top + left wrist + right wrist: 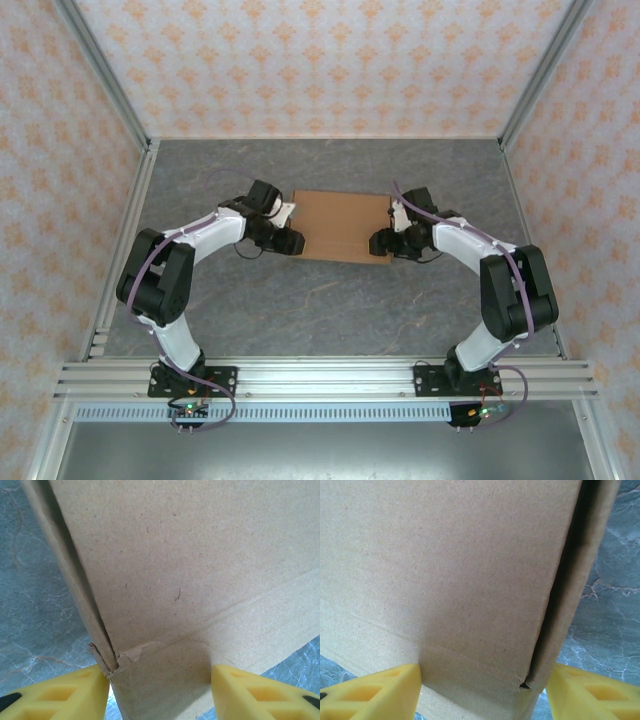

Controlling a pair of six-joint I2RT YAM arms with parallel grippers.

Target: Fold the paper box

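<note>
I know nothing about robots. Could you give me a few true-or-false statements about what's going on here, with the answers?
1. The box lies between the left gripper and the right gripper. True.
2. The box is white. False: it is plain brown cardboard.
3. The left gripper's fingers are yellow. True.
4. The right gripper hangs well away from the box. False: its fingers stand on either side of a box end.
5. The table is red wood. False: it is grey and marbled.
</note>
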